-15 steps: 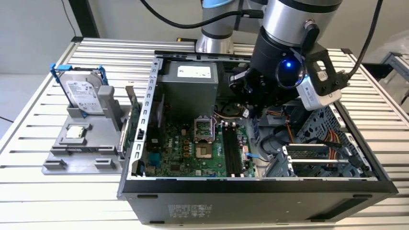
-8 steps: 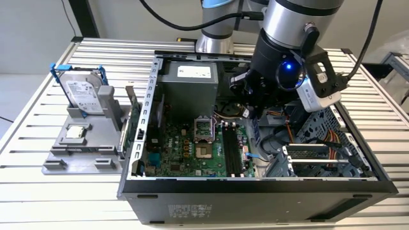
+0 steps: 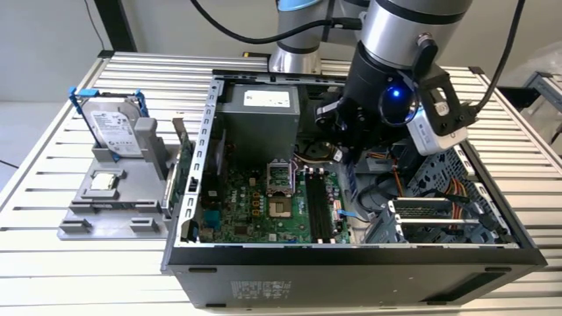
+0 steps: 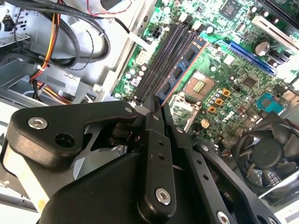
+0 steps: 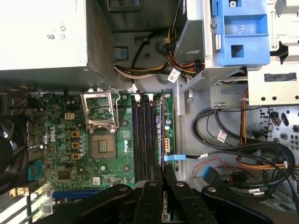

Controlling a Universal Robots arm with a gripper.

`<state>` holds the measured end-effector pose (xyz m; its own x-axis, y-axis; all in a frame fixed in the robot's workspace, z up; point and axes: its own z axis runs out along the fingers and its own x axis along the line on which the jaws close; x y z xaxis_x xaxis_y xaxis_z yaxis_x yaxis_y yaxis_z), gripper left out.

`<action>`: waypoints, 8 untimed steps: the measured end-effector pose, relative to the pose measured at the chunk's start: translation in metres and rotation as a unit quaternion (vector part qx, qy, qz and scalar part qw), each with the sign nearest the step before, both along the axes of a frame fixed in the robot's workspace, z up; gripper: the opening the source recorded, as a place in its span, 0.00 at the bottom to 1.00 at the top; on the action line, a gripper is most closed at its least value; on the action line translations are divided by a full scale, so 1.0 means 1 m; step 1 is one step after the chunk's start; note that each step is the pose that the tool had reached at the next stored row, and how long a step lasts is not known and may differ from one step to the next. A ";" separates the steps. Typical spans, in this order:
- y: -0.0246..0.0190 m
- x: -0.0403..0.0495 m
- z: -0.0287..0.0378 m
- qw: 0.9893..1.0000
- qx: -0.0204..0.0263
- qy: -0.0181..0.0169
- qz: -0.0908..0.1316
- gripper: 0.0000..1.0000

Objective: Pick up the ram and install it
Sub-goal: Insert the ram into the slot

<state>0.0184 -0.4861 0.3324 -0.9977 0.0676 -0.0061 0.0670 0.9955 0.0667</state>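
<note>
one thin ram stick (image 4: 180,70) clamped edge-on in my gripper (image 4: 156,105).
my black jaws hold its blue board with dark chips just above the long black slots (image 5: 142,135) of the motherboard (image 5: 74,144).

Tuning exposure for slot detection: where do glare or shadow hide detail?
First wrist view: the power supply is washed out white, the gripper a black mass. Second wrist view: the motherboard is evenly lit, the fan shadowed. Exterior view: a blue light glows on the arm.
</note>
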 end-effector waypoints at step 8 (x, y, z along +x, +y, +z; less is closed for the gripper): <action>0.0000 0.0000 -0.0136 1.000 0.000 0.000 0.012 0.00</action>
